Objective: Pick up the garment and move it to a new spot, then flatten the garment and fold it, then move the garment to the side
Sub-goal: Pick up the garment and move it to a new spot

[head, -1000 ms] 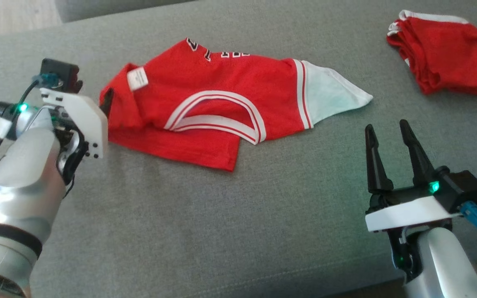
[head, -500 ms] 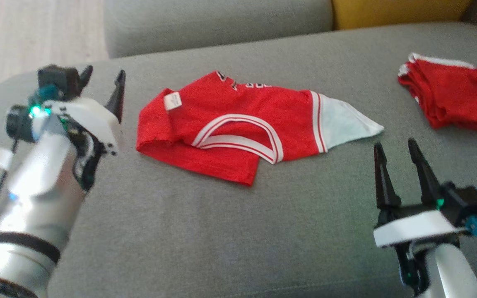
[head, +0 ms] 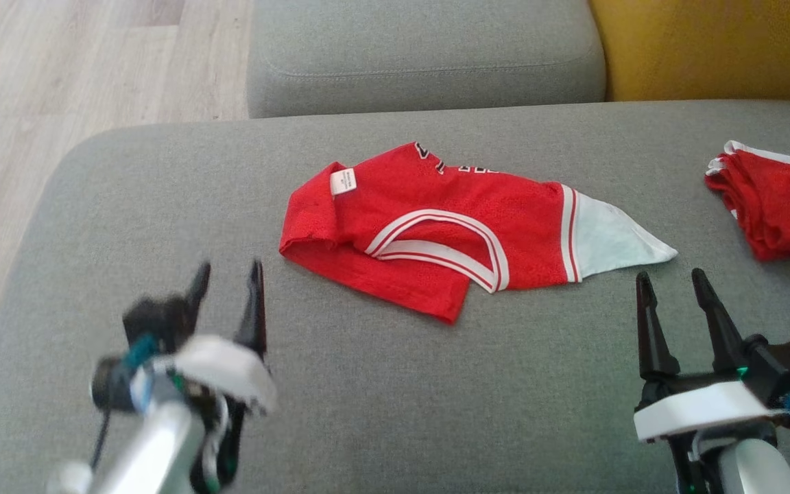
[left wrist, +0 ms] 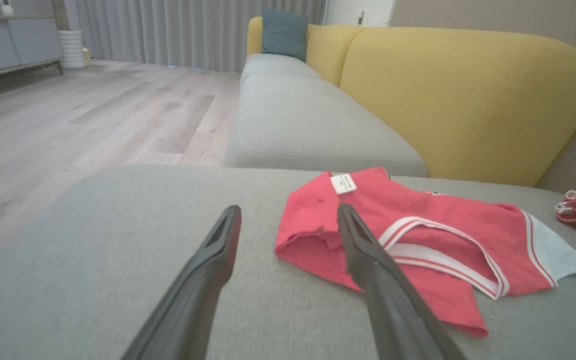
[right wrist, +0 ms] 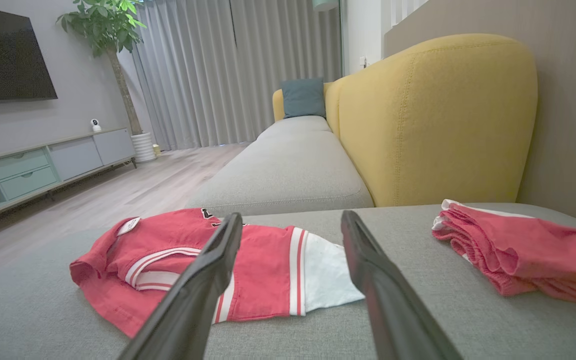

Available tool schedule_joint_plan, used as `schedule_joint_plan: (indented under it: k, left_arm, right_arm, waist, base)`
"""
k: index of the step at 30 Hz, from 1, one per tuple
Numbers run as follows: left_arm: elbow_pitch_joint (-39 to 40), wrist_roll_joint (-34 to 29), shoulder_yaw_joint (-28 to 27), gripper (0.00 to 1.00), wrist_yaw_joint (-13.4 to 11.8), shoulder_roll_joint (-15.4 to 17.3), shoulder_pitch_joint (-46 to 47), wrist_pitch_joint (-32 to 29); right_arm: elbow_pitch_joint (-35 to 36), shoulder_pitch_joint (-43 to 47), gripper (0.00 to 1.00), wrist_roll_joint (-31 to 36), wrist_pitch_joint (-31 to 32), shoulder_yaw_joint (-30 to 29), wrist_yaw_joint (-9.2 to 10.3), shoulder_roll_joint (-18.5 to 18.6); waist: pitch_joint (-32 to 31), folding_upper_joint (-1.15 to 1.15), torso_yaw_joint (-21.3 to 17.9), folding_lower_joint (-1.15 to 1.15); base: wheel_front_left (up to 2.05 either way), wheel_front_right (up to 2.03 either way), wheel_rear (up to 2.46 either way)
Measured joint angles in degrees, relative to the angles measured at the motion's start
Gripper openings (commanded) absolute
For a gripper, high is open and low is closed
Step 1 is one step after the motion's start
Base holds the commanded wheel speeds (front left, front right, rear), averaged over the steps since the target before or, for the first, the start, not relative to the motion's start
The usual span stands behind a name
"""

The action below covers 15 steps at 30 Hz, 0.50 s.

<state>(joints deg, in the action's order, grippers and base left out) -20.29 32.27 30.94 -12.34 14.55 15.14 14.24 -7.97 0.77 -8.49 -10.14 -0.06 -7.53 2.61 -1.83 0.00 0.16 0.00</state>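
- The red mesh jersey with white-and-red banded trim [head: 436, 226] lies rumpled in the middle of the grey fabric sofa seat [head: 367, 384]. It is doubled over itself, with a pale white panel [head: 607, 237] sticking out at its right end and a small white label [head: 342, 182] at its left.
- The left gripper [head: 229, 267] hangs near the jersey's left end without touching it, its two dark fingers spread wide and empty.
- The right gripper [head: 669, 278] sits just in front of the white panel's tip, equally wide apart and holding nothing.
- The step looks like the pick-up. Each gripper would do well to pinch one end low, at a single layer of cloth, so the jersey lifts open rather than bunched.
- The mesh is limp, so an uneven grip may let it twist or sag.
- A folded red garment with white edging [head: 779, 206] lies well apart at the right, and the new spot should stay clear of it.
- The yellow upholstered backrest [head: 710, 48] stands behind at the right, while the pale wooden floor [head: 59, 103] lies beyond the seat's left edge.
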Motion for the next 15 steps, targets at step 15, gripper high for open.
schedule_joint_plan:
  k: [15]
  left_arm:
    - [11.20,-7.08,-3.97,1.00,-3.20,-3.69,-13.02,0.04]
  right_arm:
    - [-2.36,1.67,1.00,-0.10,-1.19,1.23,0.00,0.00]
  waist:
    - [0.42,0.00,1.49,0.00]
  base:
    - [0.00,0.00,0.00]
